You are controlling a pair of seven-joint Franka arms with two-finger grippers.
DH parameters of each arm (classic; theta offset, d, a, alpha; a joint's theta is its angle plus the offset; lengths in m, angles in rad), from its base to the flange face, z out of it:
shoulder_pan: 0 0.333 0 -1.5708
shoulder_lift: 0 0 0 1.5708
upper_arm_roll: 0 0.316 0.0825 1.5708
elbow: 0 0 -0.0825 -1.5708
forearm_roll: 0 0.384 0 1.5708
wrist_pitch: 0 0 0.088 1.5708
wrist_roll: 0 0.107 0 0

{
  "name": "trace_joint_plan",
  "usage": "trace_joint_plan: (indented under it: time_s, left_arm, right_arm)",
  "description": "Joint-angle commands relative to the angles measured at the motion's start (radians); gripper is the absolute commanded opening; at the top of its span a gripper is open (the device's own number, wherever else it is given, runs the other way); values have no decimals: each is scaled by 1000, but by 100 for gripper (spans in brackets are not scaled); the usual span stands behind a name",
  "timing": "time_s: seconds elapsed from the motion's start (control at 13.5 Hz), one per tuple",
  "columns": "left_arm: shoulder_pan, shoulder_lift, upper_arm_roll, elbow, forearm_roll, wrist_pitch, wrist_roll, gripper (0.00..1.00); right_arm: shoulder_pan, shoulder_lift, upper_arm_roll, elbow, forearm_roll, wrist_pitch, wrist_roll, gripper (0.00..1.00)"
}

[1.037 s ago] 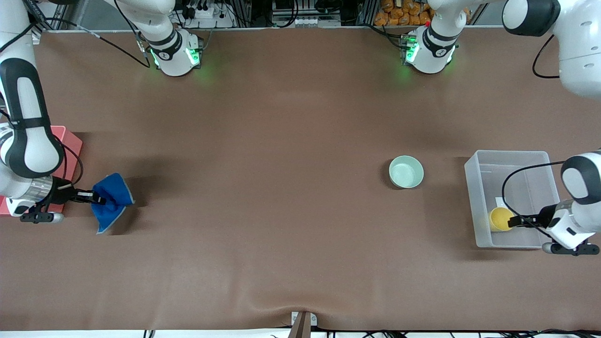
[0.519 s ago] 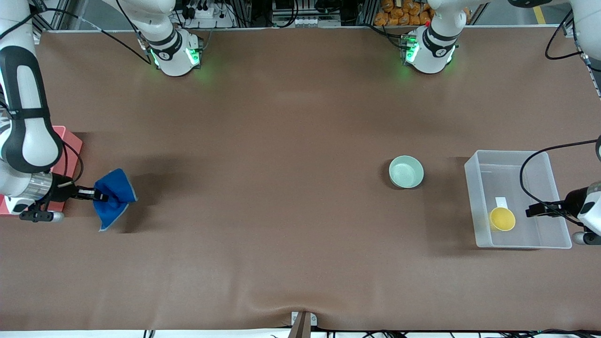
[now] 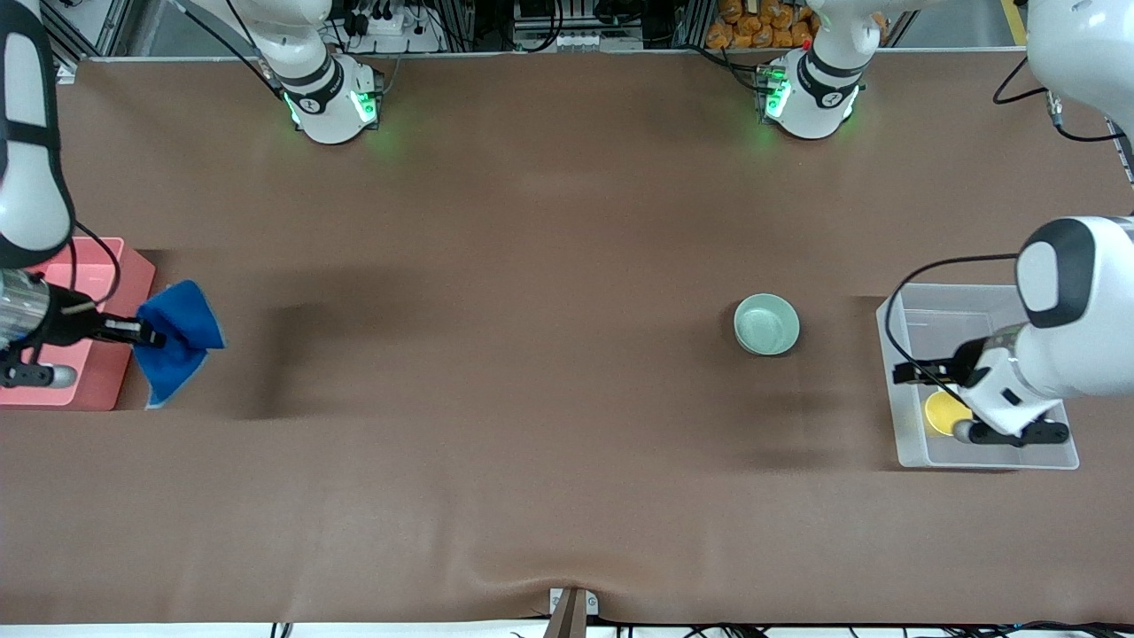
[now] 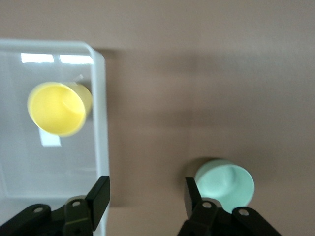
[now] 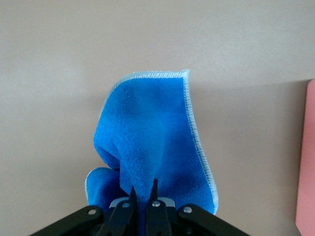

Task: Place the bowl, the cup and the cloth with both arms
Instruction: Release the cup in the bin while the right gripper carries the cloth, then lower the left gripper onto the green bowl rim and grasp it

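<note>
Comparing views: the right wrist view shows the grey-stitched hem of the cloth (image 5: 150, 142) and the pinch on it; the front view shows the whole table (image 3: 532, 266) with both bins
Left wrist view: shows the mouth of the cup (image 4: 58, 108) and the bowl (image 4: 225, 183) together, which the front view partly hides under the arm
Right gripper (image 3: 152, 338): fingers clamped together on a fold of the cloth (image 3: 175, 341), which hangs from them in the air
Cloth position: over the table just beside the pink bin (image 3: 84, 332), at the right arm's end
Left gripper (image 3: 902, 373): jaws spread apart, holding nothing, over the rim of the clear bin (image 3: 921, 306)
Left gripper fingers (image 4: 99, 195): one over the bin wall, the other over bare table next to the bowl
Cup (image 3: 939, 412): upright inside the clear bin (image 4: 101, 123), partly covered by the left arm in the front view, apart from the fingers
Bowl (image 3: 766, 324): upright on the table, near the clear bin, toward the table's middle, untouched
Obstruction: the clear bin's wall stands between the cup and the bowl
</note>
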Motion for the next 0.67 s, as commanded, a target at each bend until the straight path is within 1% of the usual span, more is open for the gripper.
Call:
trace_joint_plan:
  time_s: [0.0, 0.07, 0.15, 0.3, 0.44, 0.52, 0.59]
  left_arm:
    - [9, -125, -37, -228, 9, 122, -54, 69]
    - [9, -151, -52, -311, 7, 206, -74, 69]
    - [9, -159, -72, -369, 10, 263, -106, 69]
    - [9, -168, -111, -427, 24, 280, -172, 69]
    - [11, -185, -118, -486, 32, 314, -177, 69]
    - [6, -182, -118, -522, 32, 349, -178, 69]
    - [-2, -184, -118, -581, 32, 418, -181, 69]
  right_arm:
    - [-14, -122, -3, -22, -43, -91, 17, 0]
    - [-14, -164, -3, -22, -63, -130, 17, 0]
    - [-18, -204, -4, -22, -70, -171, 8, 0]
    - [-34, -267, -4, -22, -73, -239, 8, 0]
    - [-37, -300, -6, -20, -124, -265, 8, 0]
    - [-41, -309, -6, -16, -150, -274, 8, 0]
    - [-52, -308, -4, 4, -176, -296, 8, 0]
